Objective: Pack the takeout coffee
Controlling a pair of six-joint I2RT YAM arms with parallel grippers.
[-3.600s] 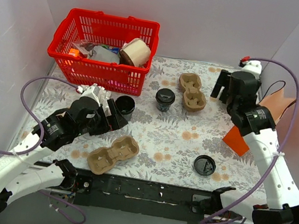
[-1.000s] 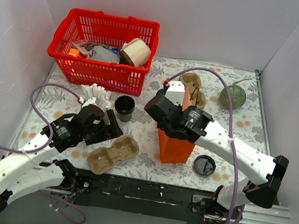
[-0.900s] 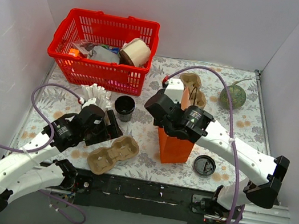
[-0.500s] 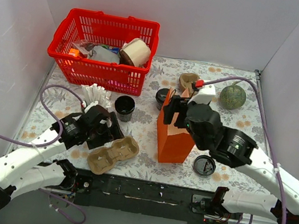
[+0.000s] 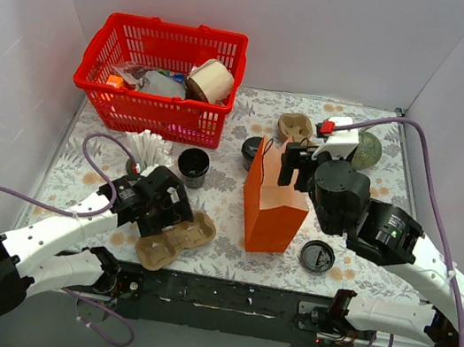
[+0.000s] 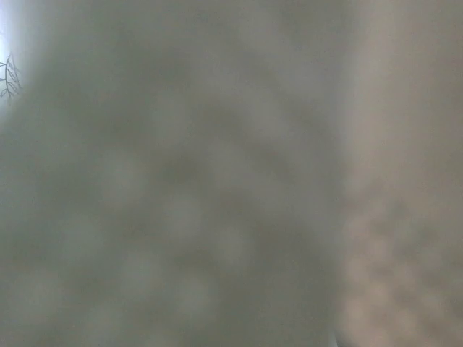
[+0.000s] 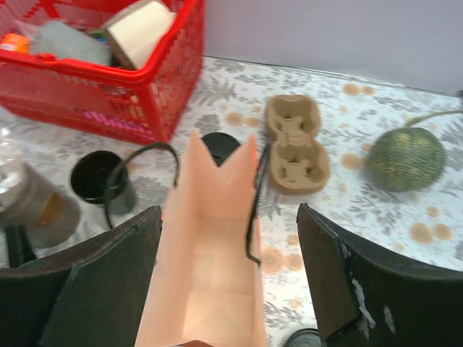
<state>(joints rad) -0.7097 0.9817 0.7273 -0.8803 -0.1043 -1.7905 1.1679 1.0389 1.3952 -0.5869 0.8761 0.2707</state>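
Observation:
The takeout coffee, a small open black cup, stands on the table by the red basket; it also shows in the right wrist view. An orange paper bag stands upright and open mid-table. My right gripper hangs over its mouth, fingers wide apart and empty, the bag between them below my right gripper. My left gripper is down at the far end of a cardboard cup carrier. Its wrist view is a grey-brown blur, so its jaws cannot be read.
A grey cup of white sticks stands left of the coffee. A lidded black cup sits behind the bag. A flat black lid, a second carrier, a green ball and the red basket lie around.
My left gripper has moved down onto the cardboard carrier. My right arm has drawn back to the right, its gripper now over the standing bag's mouth.

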